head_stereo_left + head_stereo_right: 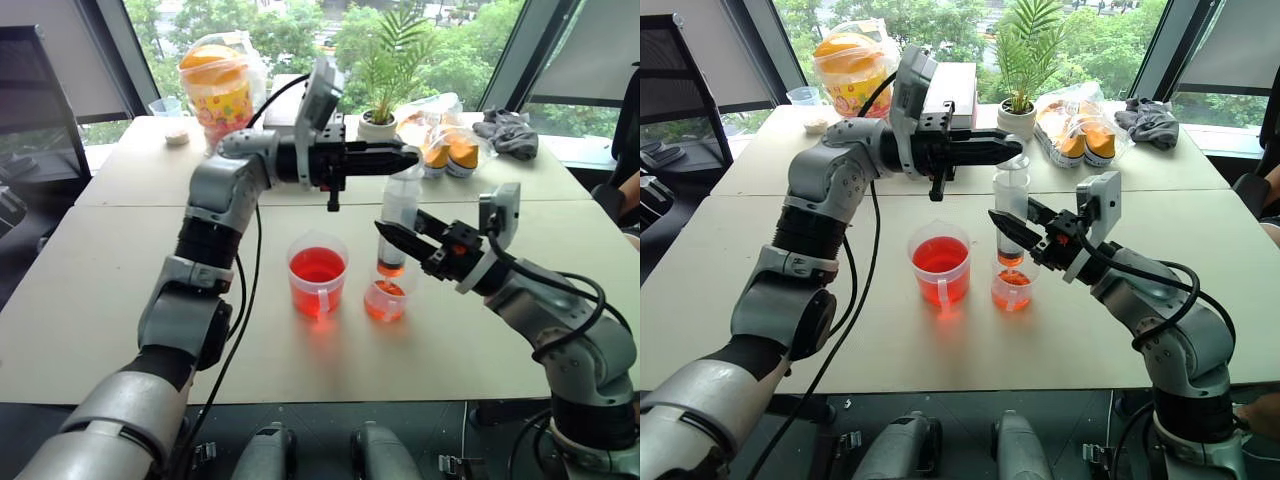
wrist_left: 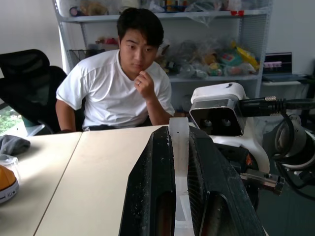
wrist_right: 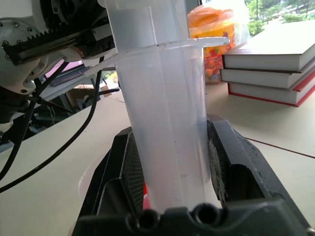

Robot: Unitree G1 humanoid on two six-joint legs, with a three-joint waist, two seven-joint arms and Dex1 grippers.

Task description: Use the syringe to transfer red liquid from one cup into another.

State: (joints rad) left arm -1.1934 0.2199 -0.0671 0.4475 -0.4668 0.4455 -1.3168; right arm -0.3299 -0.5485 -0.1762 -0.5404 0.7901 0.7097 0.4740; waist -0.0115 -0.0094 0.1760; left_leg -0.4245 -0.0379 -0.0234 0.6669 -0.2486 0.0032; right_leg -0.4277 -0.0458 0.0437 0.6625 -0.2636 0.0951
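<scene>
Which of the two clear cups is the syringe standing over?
The smaller, narrower cup, on the robot's right of the wider cup. The syringe stands upright with its orange tip pointing into it; the wider one holds far more red liquid and stands apart.

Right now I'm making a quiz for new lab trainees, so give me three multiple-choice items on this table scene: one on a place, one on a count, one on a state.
1. Where is the syringe's tip?
A. over the smaller cup
B. over the larger cup
C. lying on the table

2. How many clear cups hold red liquid?
A. one
B. two
C. three

3. How is the syringe held?
A. by the left gripper alone
B. by neither gripper
C. right gripper on the barrel, left gripper on the plunger top

Answers:
1 A: the syringe stands upright with its tip above the smaller cup.
2 B: the larger cup and the smaller one both show red.
3 C: the right gripper clamps the barrel, and the left gripper is shut at its top.
</scene>
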